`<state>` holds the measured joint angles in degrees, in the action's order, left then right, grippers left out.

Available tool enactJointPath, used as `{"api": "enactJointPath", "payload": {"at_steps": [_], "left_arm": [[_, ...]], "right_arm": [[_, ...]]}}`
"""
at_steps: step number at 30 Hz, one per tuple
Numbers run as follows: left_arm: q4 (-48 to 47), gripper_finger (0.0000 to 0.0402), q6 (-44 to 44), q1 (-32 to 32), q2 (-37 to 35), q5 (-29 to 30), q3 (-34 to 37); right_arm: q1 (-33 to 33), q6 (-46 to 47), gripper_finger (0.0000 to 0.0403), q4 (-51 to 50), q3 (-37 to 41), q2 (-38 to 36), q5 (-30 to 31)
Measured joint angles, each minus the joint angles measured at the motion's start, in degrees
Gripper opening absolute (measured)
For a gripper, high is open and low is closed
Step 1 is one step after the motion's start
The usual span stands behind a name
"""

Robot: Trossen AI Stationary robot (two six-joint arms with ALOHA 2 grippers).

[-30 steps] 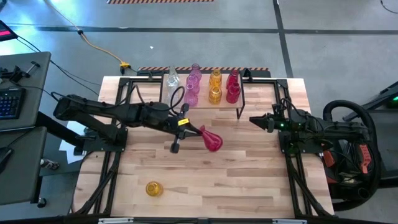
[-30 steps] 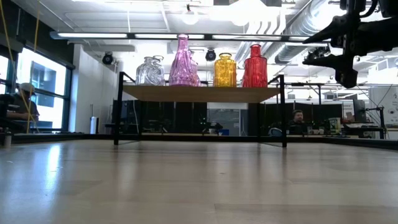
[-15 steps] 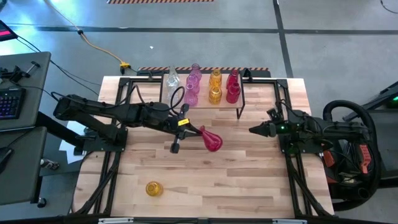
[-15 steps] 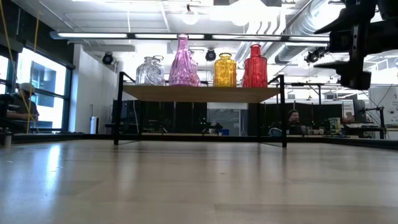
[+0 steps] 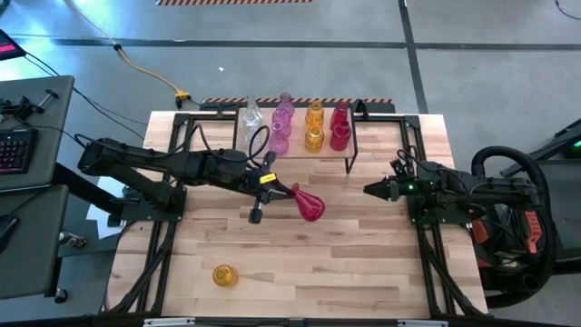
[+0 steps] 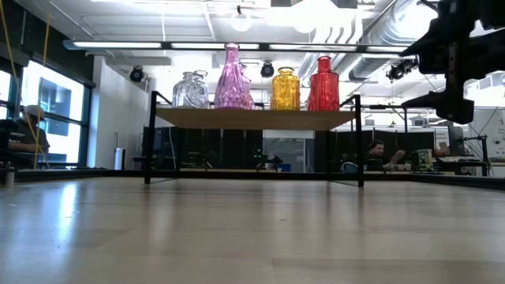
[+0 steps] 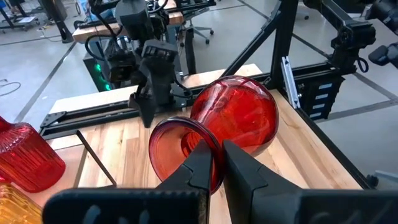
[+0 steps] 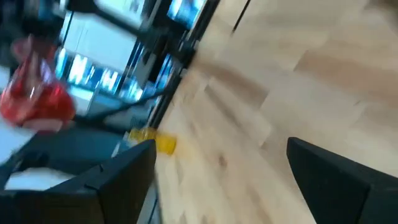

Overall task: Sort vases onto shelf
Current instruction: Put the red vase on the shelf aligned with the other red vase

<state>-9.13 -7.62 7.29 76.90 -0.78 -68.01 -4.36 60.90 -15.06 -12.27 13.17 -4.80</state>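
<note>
Red vase (image 7: 239,118) in dark left hand (image 7: 214,165); clear, pink, amber, red vases (image 6: 256,85) on light-wood shelf (image 6: 252,118).

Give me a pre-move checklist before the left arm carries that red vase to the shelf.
1. Grip: left gripper shut on the rim of the red vase: ok.
2. Vase clear of the table: ok.
3. Right gripper open, empty, apart from the red vase: ok.
4. Shelf has free room near its red vases: cannot tell.
5. Yellow vase lies on the table's near side, outside the direct path: ok.
</note>
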Motion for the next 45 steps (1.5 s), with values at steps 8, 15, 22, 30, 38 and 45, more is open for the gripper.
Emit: {"api": "enactJointPath", "payload": {"at_steps": [8, 15, 22, 30, 38, 45], "left_arm": [[-0.01, 0.0014, 0.01, 0.57, 0.16, -0.02, 0.00], [-0.54, 0.0014, 0.51, 1.26, 1.33, -0.03, 0.04], [0.04, 0.0014, 0.55, 1.36, 3.33, -0.02, 0.00], [0.05, 0.0014, 0.48, 1.38, 5.40, -0.52, 0.00], [0.48, 0.0014, -0.09, 1.36, 5.99, -2.04, 0.00], [0.42, 0.0014, -0.10, 1.36, 5.99, -4.02, 0.00]], "right_arm": [[-0.11, 12.18, 0.0346, 0.34, 0.00, 0.00, 11.73], [-0.11, 18.06, 0.0346, 0.71, 0.00, 0.43, 15.29], [-0.11, 21.00, 0.0346, -0.52, 0.00, 0.74, 15.35], [-0.11, 19.93, 0.0346, 15.48, 0.00, 1.93, 9.68], [-0.09, 15.22, 0.0346, 32.34, 0.00, 11.97, 2.34], [0.18, 13.33, 0.0346, 40.95, -3.00, 23.90, -3.48]]}}
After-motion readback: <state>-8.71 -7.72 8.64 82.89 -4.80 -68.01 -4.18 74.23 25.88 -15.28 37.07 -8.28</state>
